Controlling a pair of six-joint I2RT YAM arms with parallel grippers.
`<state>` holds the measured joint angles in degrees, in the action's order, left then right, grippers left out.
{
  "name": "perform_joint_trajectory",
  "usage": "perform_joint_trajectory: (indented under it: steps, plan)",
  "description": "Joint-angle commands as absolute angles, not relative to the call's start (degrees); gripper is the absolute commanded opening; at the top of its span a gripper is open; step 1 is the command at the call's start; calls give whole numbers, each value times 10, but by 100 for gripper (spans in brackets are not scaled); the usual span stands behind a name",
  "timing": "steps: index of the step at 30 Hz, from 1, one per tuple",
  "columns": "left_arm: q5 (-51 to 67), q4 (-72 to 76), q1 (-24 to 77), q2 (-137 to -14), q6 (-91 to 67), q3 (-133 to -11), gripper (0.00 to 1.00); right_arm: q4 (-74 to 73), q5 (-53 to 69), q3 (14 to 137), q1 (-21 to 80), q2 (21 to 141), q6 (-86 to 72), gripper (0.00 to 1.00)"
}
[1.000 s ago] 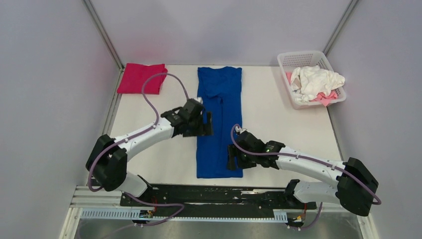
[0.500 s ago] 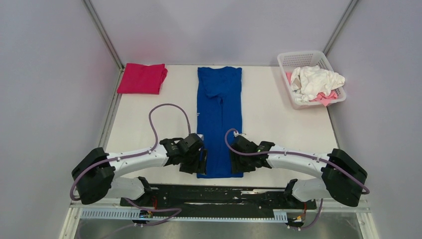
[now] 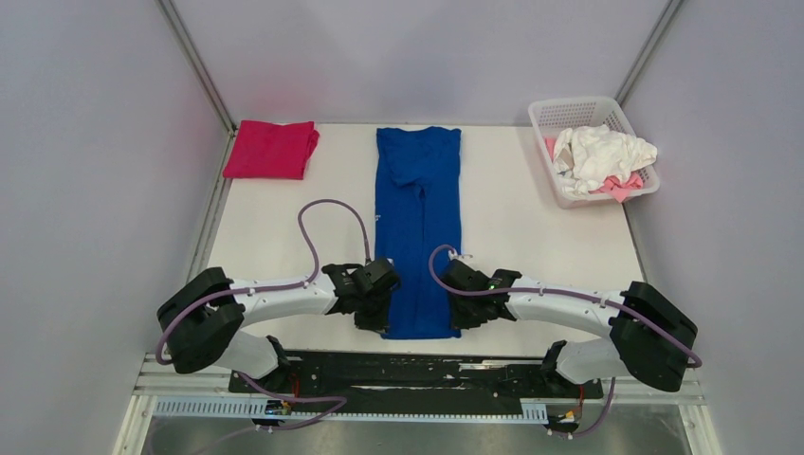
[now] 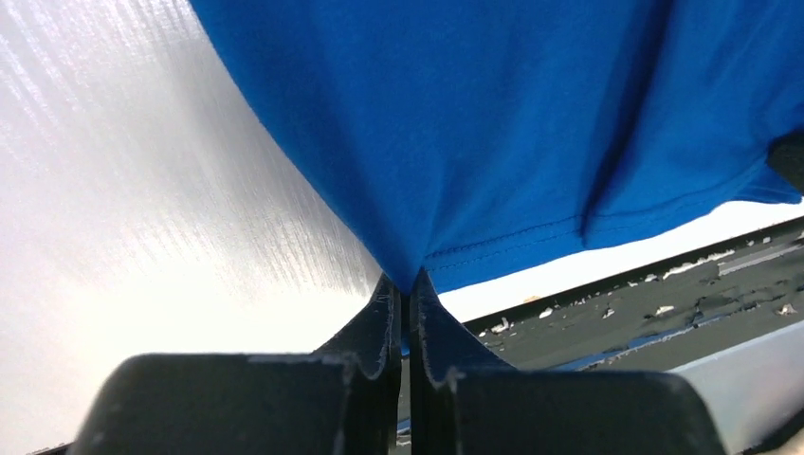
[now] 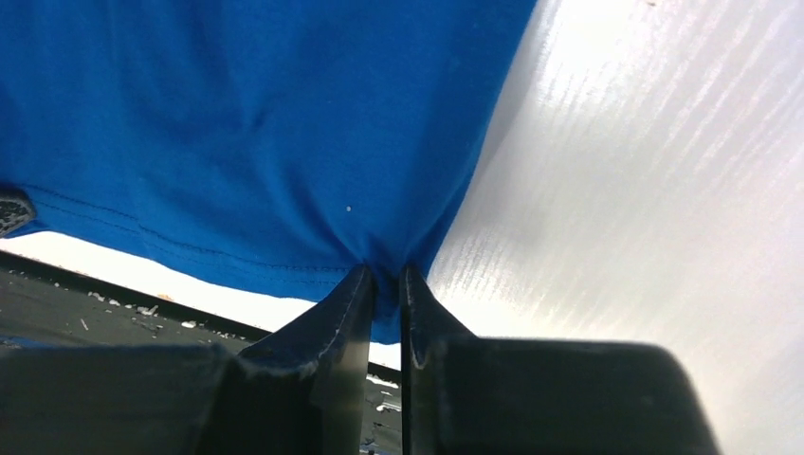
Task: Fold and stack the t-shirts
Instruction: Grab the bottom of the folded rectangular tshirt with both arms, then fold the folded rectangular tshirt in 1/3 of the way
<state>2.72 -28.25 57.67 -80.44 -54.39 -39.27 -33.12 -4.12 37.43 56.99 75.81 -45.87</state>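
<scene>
A royal-blue t-shirt [image 3: 417,223] lies folded into a long narrow strip down the middle of the table, its hem at the near edge. My left gripper [image 3: 380,320] is shut on the hem's left corner [image 4: 410,270]. My right gripper [image 3: 459,318] is shut on the hem's right corner [image 5: 387,267]; the cloth bunches between its fingers. A folded magenta t-shirt [image 3: 272,149] rests at the far left corner. White and pale pink t-shirts [image 3: 601,157] are heaped in a basket at the far right.
The white plastic basket [image 3: 545,117] stands at the table's far right corner. The black rail [image 3: 417,372] with the arm bases runs along the near edge, just below the blue hem. Grey walls close in on both sides.
The left arm pulled back toward the near edge, coming down from mid-shirt. Both grippers closed on the blue t-shirt's hem corners.
</scene>
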Motion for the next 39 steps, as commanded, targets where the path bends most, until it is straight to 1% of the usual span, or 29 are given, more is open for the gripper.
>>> perform_joint_trajectory:
  steps: [1, 4, 8, 9, 14, 15, 18, 24, 27, 30, 32, 36, 39]
  plan:
    - [-39, -348, 581, -799, -562, -391, 0, -377, -77, 374, 575, 747, -490, 12]
    - [-43, -358, 581, -784, -568, -379, 0, -406, -85, 367, 575, 731, -500, 4]
    - [-44, -368, 581, -767, -577, -371, 0, -434, -61, 352, 575, 709, -513, 2]
    - [-42, -369, 581, -761, -578, -370, 0, -435, -54, 345, 575, 702, -515, 0]
    - [-9, -355, 582, -731, -574, -359, 0, -394, -11, 316, 577, 669, -510, 0]
    - [3, -353, 585, -718, -571, -358, 0, -379, 15, 313, 578, 663, -508, 0]
    - [24, -350, 588, -680, -562, -357, 0, -352, 36, 316, 581, 637, -506, 0]
    - [33, -321, 588, -622, -547, -363, 0, -340, 49, 334, 581, 589, -500, 0]
    - [10, -311, 586, -613, -529, -389, 0, -339, 16, 352, 579, 581, -487, 0]
    - [-12, -303, 552, -635, -502, -416, 0, -338, -29, 378, 561, 594, -476, 0]
    - [3, -268, 514, -663, -489, -435, 0, -328, -47, 396, 539, 612, -466, 0]
    - [6, -222, 458, -734, -459, -488, 0, -303, -68, 441, 483, 658, -433, 0]
    - [-21, -236, 415, -798, -443, -541, 0, -276, -69, 477, 422, 699, -400, 0]
